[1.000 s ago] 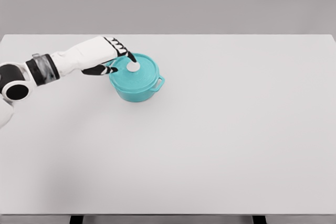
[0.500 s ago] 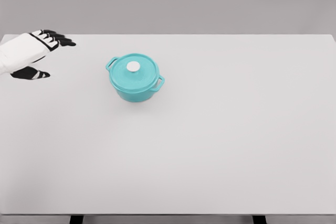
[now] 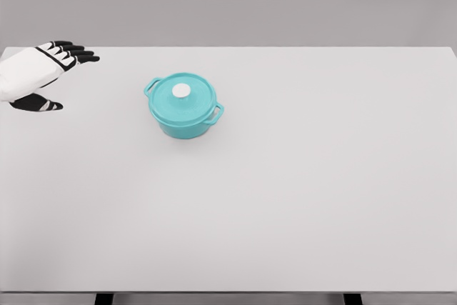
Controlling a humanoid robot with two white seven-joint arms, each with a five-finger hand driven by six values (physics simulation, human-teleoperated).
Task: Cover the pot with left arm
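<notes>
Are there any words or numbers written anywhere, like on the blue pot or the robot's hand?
None: no words, numbers or signs can be read. The teal pot, its lid with the white knob, the left hand and the table are all plain.

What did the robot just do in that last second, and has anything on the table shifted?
The left hand let go of the lid by its white knob and pulled back to the table's left edge, fingers spread. The lid stayed seated on the teal pot, which has not shifted.
</notes>
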